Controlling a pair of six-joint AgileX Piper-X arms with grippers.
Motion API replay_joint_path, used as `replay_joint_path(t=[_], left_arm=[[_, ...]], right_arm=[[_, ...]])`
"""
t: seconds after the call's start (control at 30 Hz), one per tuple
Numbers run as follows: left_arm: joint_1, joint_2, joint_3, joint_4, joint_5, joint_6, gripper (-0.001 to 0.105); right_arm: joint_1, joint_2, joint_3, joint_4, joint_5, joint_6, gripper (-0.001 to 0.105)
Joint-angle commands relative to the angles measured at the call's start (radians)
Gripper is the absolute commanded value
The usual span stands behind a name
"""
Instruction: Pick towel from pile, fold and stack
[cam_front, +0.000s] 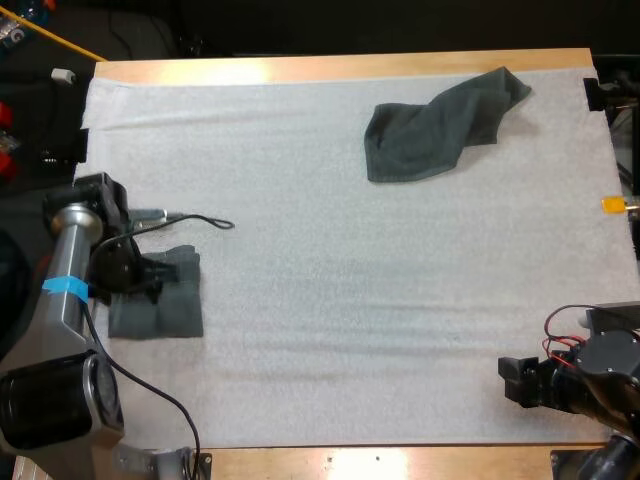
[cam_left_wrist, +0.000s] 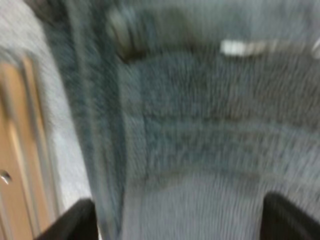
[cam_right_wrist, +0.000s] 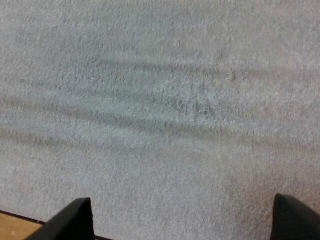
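Observation:
A crumpled dark grey-green towel (cam_front: 435, 125) lies at the far right of the white mat (cam_front: 330, 300). A folded towel (cam_front: 160, 305) of the same colour sits at the mat's left edge. My left gripper (cam_front: 168, 272) hangs over the folded towel's far side. In the left wrist view the folded towel (cam_left_wrist: 200, 130) spreads under my left gripper (cam_left_wrist: 180, 220), whose black fingers (cam_left_wrist: 75, 220) stand wide apart. My right gripper (cam_front: 508, 380) rests near the front right of the mat. Its fingers (cam_right_wrist: 70, 220) are apart over bare mat (cam_right_wrist: 165, 110) with nothing between them.
The wooden table edge (cam_front: 330, 68) runs along the far side of the mat and also along the front (cam_front: 380, 462). In the left wrist view, wood (cam_left_wrist: 20, 150) borders the mat beside the folded towel. Broad bare mat lies between the two towels.

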Motion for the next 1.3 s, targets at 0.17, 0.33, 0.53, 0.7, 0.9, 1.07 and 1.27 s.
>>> replay_joint_path(t=[0.17,0.33,0.53,0.7,0.9,1.07,1.27], left_arm=[[0.001,-0.094,-0.046,-0.002,0.221,-0.016,0.063],[0.001,-0.085,-0.046,-0.087,0.286,-0.041,0.063],[0.001,-0.016,-0.046,-0.122,0.282,-0.046,0.063],[0.001,0.058,-0.046,-0.122,0.282,-0.046,0.063],[0.001,0.13,-0.046,-0.123,0.277,-0.046,0.063],[0.001,0.117,-0.046,-0.108,0.272,-0.042,0.063],[0.001,0.037,-0.045,-0.036,0.237,-0.042,0.063]], right_arm=[[-0.002,0.0,-0.005,0.007,-0.006,-0.007,0.07],[-0.002,0.0,-0.005,0.007,-0.006,-0.007,0.07],[-0.002,0.0,-0.005,0.007,-0.006,-0.003,0.07],[-0.002,0.0,-0.005,0.007,-0.006,0.002,0.07],[-0.002,0.0,-0.005,0.007,-0.006,0.019,0.07],[-0.002,0.0,-0.005,0.007,-0.006,0.022,0.07],[-0.002,0.0,-0.005,0.007,-0.006,0.024,0.07]])
